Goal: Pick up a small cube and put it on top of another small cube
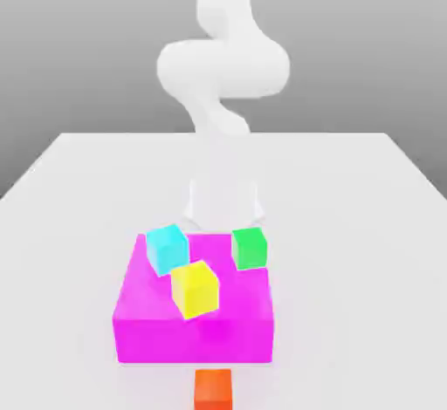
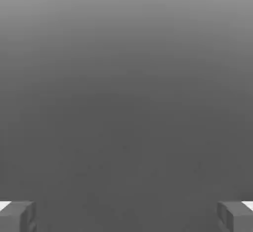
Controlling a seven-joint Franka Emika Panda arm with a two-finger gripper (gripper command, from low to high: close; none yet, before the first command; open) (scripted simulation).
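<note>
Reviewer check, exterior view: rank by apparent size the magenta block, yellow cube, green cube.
1. Magenta block
2. Yellow cube
3. Green cube

The yellow cube sits nearer the camera, so this ranks apparent size only.

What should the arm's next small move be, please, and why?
Probably carry the open, empty end effector toward the small orange-red cube, since that cube sits alone in front of the big magenta block, away from the other cubes.

In the exterior view, the lower edge cuts off the orange-red cube [image 1: 213, 390], and the upper edge cuts off the white arm [image 1: 224, 59]. The yellow cube [image 1: 195, 290] hides part of the magenta block [image 1: 194, 338].
</note>
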